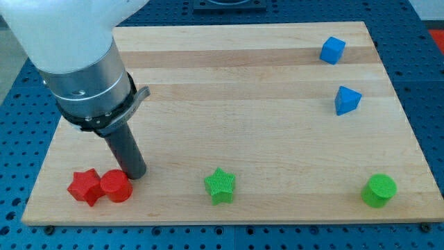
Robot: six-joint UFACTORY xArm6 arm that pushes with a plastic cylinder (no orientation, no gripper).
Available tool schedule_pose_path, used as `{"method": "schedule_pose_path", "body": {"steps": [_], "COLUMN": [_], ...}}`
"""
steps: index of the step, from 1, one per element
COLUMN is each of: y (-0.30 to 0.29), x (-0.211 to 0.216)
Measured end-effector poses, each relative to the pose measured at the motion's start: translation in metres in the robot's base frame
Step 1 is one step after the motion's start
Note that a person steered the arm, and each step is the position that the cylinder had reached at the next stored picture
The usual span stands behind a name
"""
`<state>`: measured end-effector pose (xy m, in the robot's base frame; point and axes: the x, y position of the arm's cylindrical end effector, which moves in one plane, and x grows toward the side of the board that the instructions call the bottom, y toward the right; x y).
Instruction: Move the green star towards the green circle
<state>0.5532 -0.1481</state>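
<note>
The green star (220, 185) lies near the bottom edge of the wooden board (243, 83), at the middle. The green circle (379, 190) stands at the bottom right corner, well to the right of the star. My tip (136, 173) rests on the board at the lower left, to the left of the green star and apart from it. It stands just above and right of the red circle (116, 186), close to touching it.
A red star (85, 186) sits against the red circle's left side at the bottom left. A blue cube (332, 50) is at the top right and a blue triangular block (347, 100) below it. The arm's wide white body fills the upper left.
</note>
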Motion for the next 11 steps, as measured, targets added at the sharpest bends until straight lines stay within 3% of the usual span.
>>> {"method": "schedule_pose_path", "body": {"steps": [4,8,10,11], "y": [0.073,0.255,0.255,0.223], "x": [0.040,0.040,0.040,0.040]}}
